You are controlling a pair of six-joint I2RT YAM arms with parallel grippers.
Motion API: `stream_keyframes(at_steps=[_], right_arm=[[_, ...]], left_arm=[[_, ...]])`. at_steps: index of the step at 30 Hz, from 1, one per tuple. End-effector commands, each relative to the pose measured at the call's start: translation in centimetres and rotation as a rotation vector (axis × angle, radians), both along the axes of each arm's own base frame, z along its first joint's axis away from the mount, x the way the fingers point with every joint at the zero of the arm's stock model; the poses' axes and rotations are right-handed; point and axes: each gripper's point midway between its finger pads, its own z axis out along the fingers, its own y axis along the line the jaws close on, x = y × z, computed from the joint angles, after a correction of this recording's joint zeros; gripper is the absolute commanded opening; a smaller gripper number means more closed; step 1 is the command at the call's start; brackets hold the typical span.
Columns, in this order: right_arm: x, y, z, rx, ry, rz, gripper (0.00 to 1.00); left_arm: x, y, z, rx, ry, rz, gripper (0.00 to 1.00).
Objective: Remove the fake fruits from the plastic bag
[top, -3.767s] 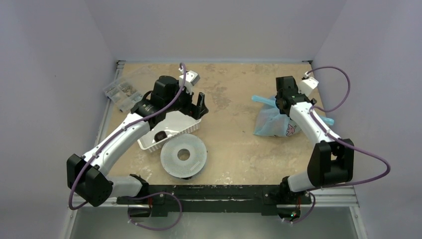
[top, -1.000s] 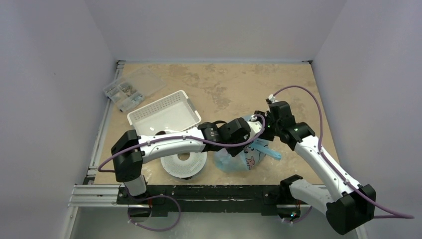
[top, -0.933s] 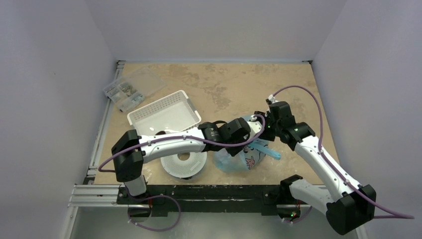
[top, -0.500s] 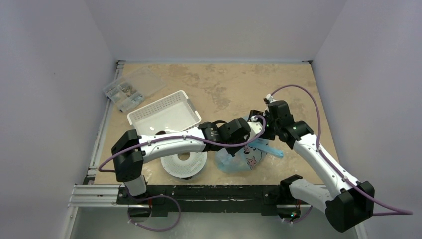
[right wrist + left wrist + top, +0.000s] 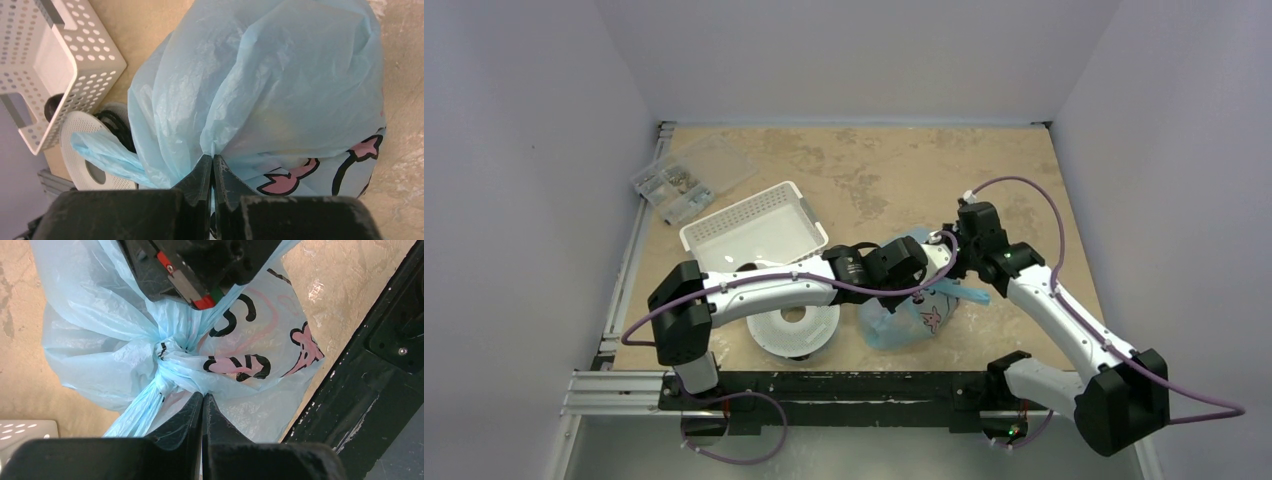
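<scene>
Pinching, left gripper [image 5: 202,399]: jaws pressed together on a fold of bag film just below the bunched neck; in the overhead view the left gripper [image 5: 936,258] sits over the middle of the bag.
Pinching, right gripper [image 5: 212,160]: jaws pressed together on a pleat of the same bag; from overhead the right gripper [image 5: 960,262] is just beside the left one, on its 3 o'clock side.
Rail [image 5: 824,385]: black, along the table's 6 o'clock edge, close to the bag.
Disc [image 5: 792,318]: white, round, perforated, with a dark hole in the middle, at about 7 o'clock from table centre.
Bag [image 5: 906,315]: at about 5 o'clock from table centre, just beside the disc on its 3 o'clock side.
Bag look: thin, crinkly, translucent light blue, puffed out; the film is gathered into a tight twisted neck [image 5: 167,352], with creases fanning out from it.
Bag print [image 5: 235,364]: pink shapes with thick black outlines on the side facing the rail.
Bag handle [image 5: 969,294]: a flat blue strip sticking out towards 4 o'clock.
Fruits: cannot be made out through the film.
Basket [image 5: 754,228]: white, slotted, at 11 o'clock from the disc, its near corner over the disc's far rim.
Parts box [image 5: 689,178]: clear, at the table's [image 5: 874,170] 10 o'clock corner, well apart from the bag.
</scene>
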Motion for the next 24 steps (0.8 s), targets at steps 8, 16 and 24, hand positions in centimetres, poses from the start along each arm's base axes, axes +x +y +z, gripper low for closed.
stream_keyframes(at_steps=[8, 16, 24], right_arm=[[4.3, -6.6, 5.3, -0.067, 0.001, -0.444, 0.0], [5.1, -15.8, 4.1, -0.166, 0.056, -0.647, 0.0], [4.9, -13.4, 7.6, -0.155, -0.138, -0.354, 0.0]], left_arm=[[1.4, 0.3, 5.3, -0.101, -0.128, 0.019, 0.0], [2.0, 1.6, 7.8, -0.152, -0.218, 0.03, 0.0], [1.3, 1.3, 8.0, -0.17, -0.198, -0.008, 0.0]])
